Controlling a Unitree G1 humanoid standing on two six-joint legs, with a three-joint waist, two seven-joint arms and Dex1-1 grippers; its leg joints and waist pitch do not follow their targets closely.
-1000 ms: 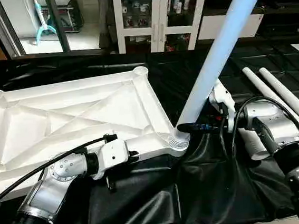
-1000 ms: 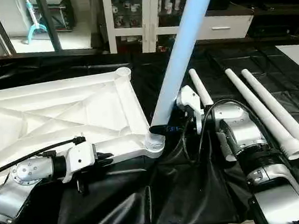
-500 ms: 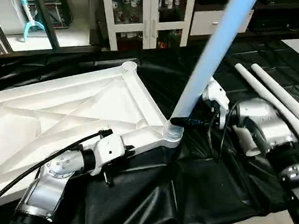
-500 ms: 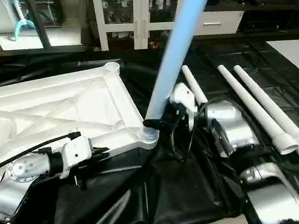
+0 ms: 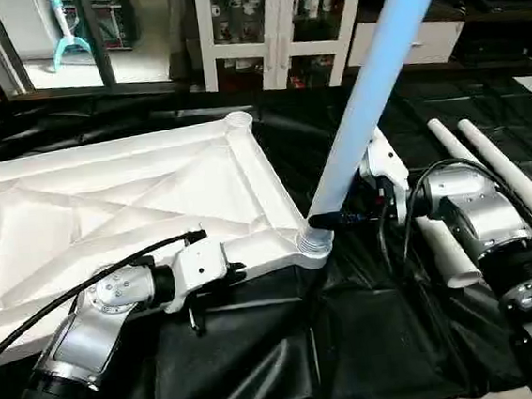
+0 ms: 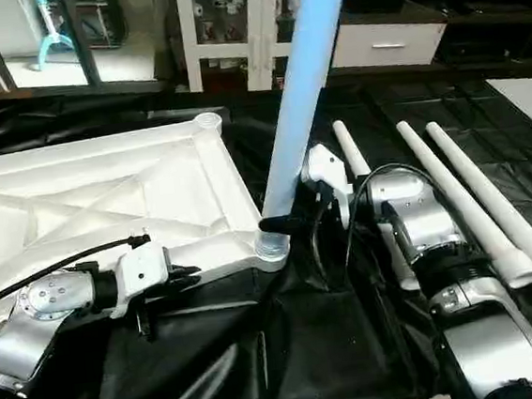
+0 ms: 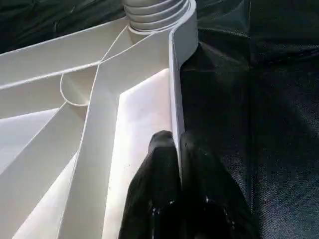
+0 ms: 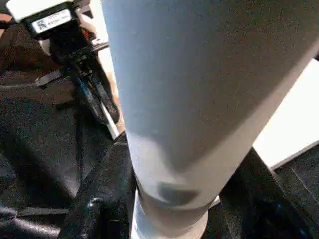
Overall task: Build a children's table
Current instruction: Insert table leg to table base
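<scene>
The white table top (image 5: 107,210) lies ribbed side up on black sheeting. My left gripper (image 7: 177,144) is shut on its near rim, one black finger each side of the wall. A long white leg (image 5: 361,105) stands tilted in the near right corner socket (image 5: 313,242). My right gripper (image 5: 329,220) is shut on the leg just above the socket, and in the right wrist view its black fingers (image 8: 107,189) flank the tube (image 8: 199,99). Three more legs (image 6: 464,199) lie on the sheeting at right.
Black sheeting (image 5: 292,367) covers the work surface and hangs in folds at the front. A white glass-door cabinet (image 5: 273,29) stands behind. My right forearm (image 6: 440,249) lies over one loose leg. A far corner socket (image 5: 238,121) stands free.
The leg now stands steeper in the corner socket than a second ago. Both grippers keep their holds. The camera view shifted slightly.
</scene>
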